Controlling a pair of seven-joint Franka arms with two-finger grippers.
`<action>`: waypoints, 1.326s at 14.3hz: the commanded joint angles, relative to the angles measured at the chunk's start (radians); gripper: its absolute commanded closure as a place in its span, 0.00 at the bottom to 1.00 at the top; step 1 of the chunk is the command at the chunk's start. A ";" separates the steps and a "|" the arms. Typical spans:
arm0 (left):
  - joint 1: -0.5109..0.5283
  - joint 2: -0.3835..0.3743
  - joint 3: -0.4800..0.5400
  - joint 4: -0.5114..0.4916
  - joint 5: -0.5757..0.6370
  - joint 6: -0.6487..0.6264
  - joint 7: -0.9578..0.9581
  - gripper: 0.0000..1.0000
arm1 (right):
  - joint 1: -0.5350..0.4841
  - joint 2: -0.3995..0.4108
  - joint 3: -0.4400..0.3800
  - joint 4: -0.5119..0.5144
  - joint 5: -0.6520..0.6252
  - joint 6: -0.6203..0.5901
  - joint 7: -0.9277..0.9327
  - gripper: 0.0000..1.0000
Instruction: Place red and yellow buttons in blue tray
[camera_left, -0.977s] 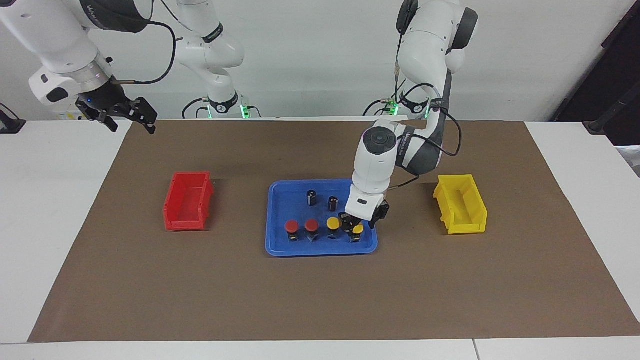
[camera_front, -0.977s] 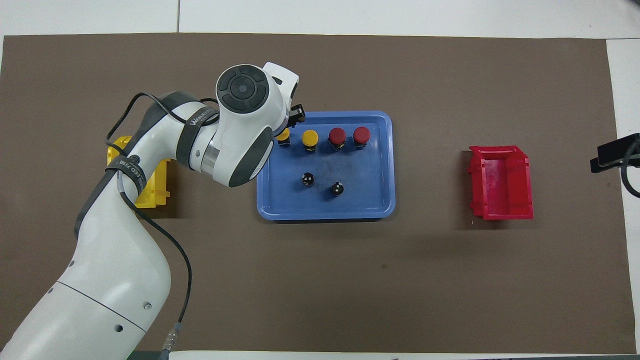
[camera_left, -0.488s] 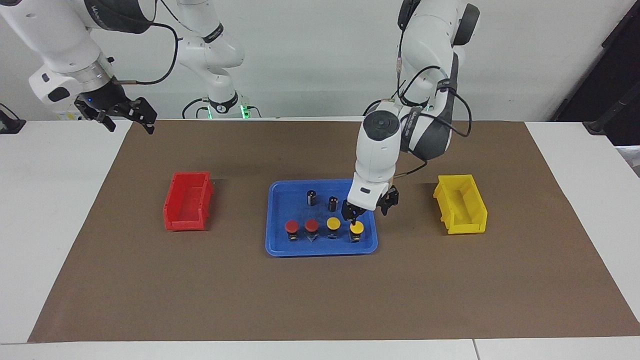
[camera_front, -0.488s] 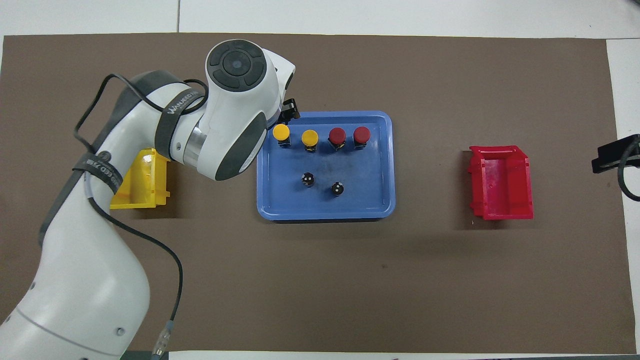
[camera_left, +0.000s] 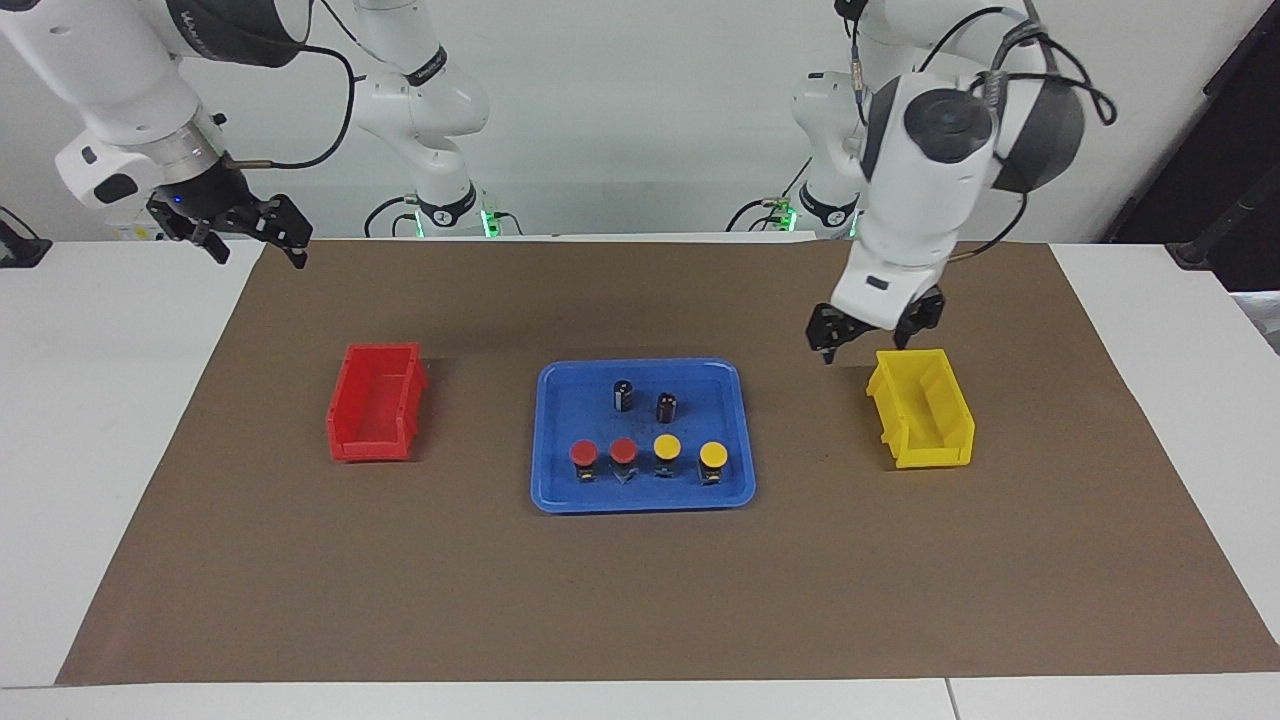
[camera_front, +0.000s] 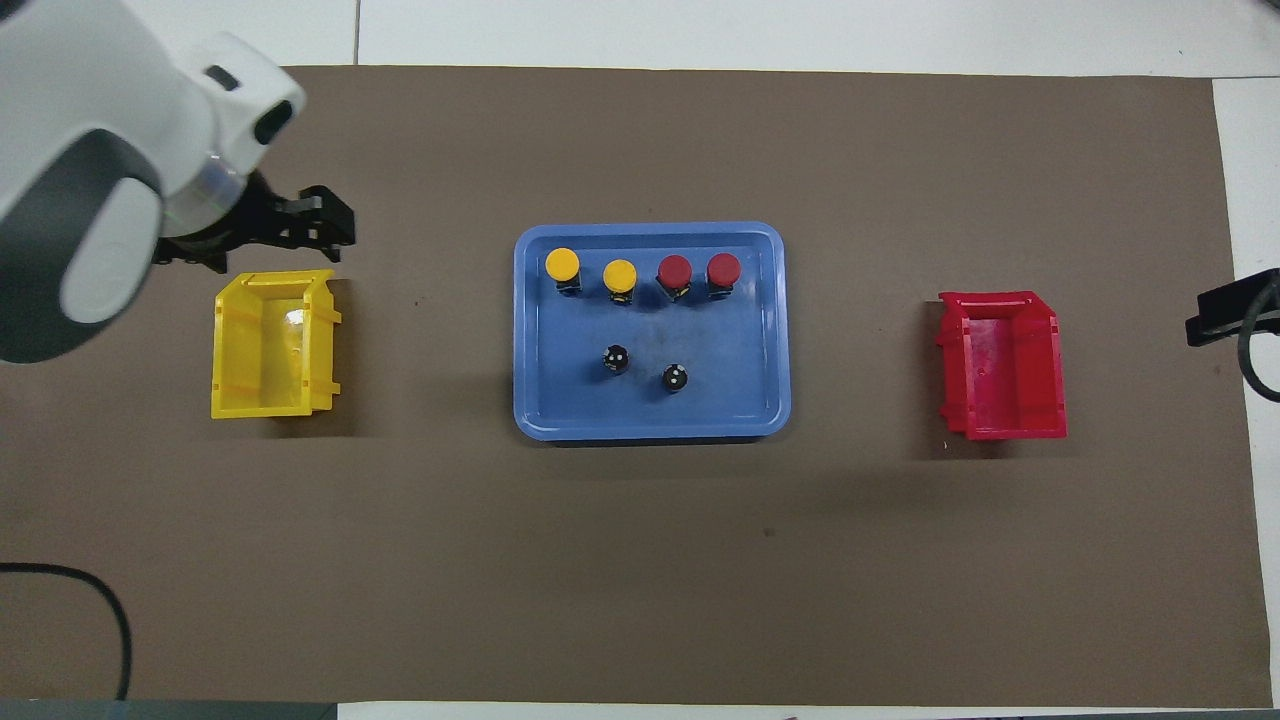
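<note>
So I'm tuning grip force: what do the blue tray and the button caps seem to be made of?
The blue tray looks like moulded plastic with a slight sheen: rounded corners, low even rim. The red button caps and yellow button caps look like smooth, hard plastic in solid colour, probably; their dark bases are too small to judge.

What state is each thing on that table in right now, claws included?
Red buttons: upright in blue tray.
Yellow buttons: upright in the tray, beside the red ones.
Dark cylinders: upright in tray.
Red bin: empty.
Yellow bin: empty.
Left claw: open, empty, raised beside yellow bin.
Right claw: open, empty, waiting.
</note>
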 joint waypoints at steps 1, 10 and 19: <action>0.088 -0.154 -0.009 -0.154 -0.035 -0.014 0.035 0.00 | -0.001 -0.008 0.001 -0.015 -0.009 0.005 -0.017 0.00; 0.166 -0.274 -0.003 -0.247 -0.053 -0.077 0.154 0.00 | 0.011 -0.008 0.006 -0.015 0.000 0.001 -0.019 0.00; 0.194 -0.262 0.006 -0.225 -0.099 0.035 0.244 0.00 | 0.011 -0.008 0.004 -0.015 0.000 0.001 -0.017 0.00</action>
